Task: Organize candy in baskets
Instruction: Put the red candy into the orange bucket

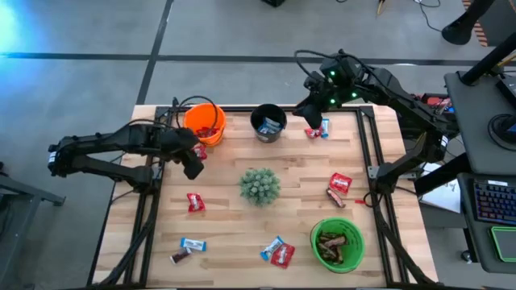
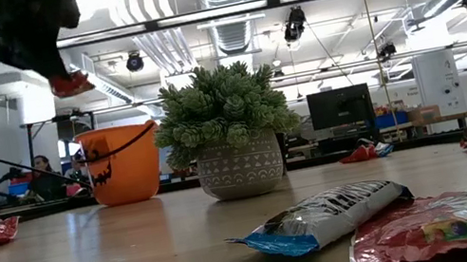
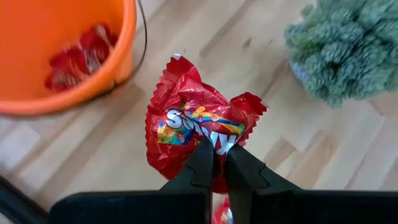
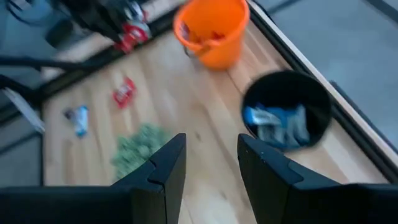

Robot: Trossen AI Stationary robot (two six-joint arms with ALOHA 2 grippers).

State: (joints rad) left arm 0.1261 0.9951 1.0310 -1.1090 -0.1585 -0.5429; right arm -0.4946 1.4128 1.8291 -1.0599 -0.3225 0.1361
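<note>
The left gripper (image 3: 214, 163) is clenched on a red Skittles packet (image 3: 196, 127), pinching it by its middle so the crimped ends stick out to either side, and holds it in the air just beside the orange bucket (image 1: 204, 122), which already has red packets in it. The packet looks light and soft: thin, crinkly, slippery foil that creases where it is squeezed, so a firm pinch on the middle seems the safest hold, and it should drop freely once let go. The right gripper (image 4: 211, 163) hangs released, holding nothing, above the far side of the surface (image 1: 226, 217) near the black bucket (image 1: 268, 122), which holds blue-and-silver bars. More candy lies loose: a red packet (image 1: 195, 202) near the left arm, a blue bar (image 1: 192, 245), a red and blue pair (image 1: 278, 251), and a red packet and a brown bar above the green bucket (image 1: 338, 244) of brown bars.
</note>
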